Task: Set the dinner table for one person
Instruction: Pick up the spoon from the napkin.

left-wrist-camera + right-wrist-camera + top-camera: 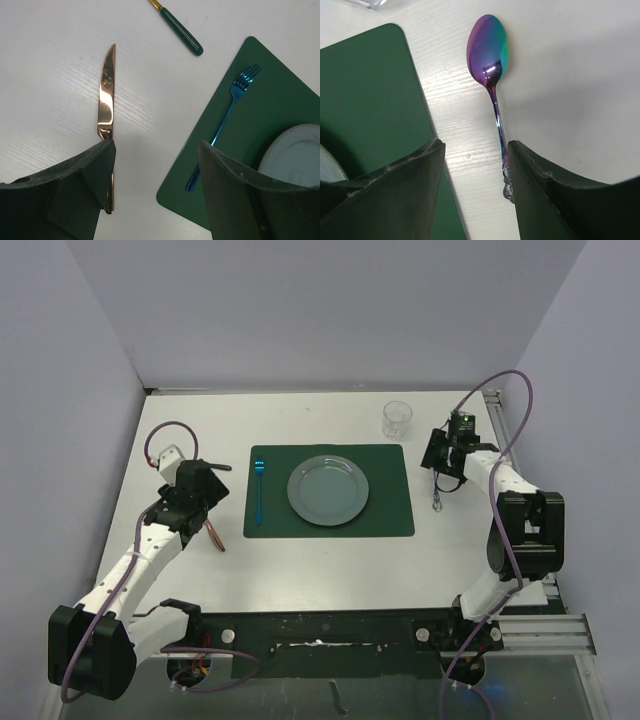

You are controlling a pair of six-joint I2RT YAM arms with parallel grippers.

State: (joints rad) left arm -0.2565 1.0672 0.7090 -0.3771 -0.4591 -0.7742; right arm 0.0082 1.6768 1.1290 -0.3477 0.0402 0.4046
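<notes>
The matte white dinner table (300, 570) fills the middle of the top view. On it lie one dark green rounded placemat (390, 515), one round grey plate (328, 490) at its centre, one blue fork (259, 490) on its left edge, and one clear glass (397, 418) at upper right. The left gripper (156, 150) gapes wide and empty above one coppery serrated knife (106, 100). The right gripper (476, 147) stands half apart, holding nothing, over one iridescent spoon (490, 55).

Mat (385, 515) mid-bench (300, 420); plate (328, 490) on mat ctr, fork (259, 490) on mat's L strip. Knife (106, 95) on bench just L of mat, spoon (487, 47) just R of it. Glass (397, 418) behind mat's far R corner, off it.
</notes>
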